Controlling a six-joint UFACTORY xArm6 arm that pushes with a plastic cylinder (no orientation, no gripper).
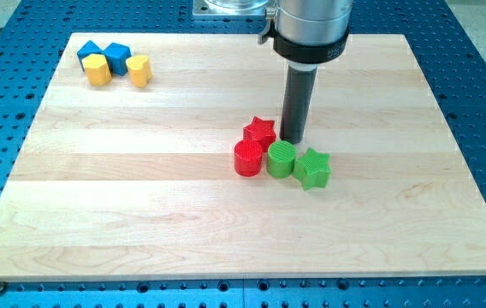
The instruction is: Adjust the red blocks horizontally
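Note:
A red star block (260,132) and a red round block (248,159) sit near the board's middle, touching each other. A green round block (281,159) sits against the red round block's right side, with a green star block (312,168) to its right. My tip (293,140) rests on the board just right of the red star and just above the green round block, very close to both.
At the view's top left stand two blue blocks (90,52) (117,57) and two yellow blocks (97,70) (139,70) in a tight group. The wooden board (140,214) lies on a blue perforated table (483,103).

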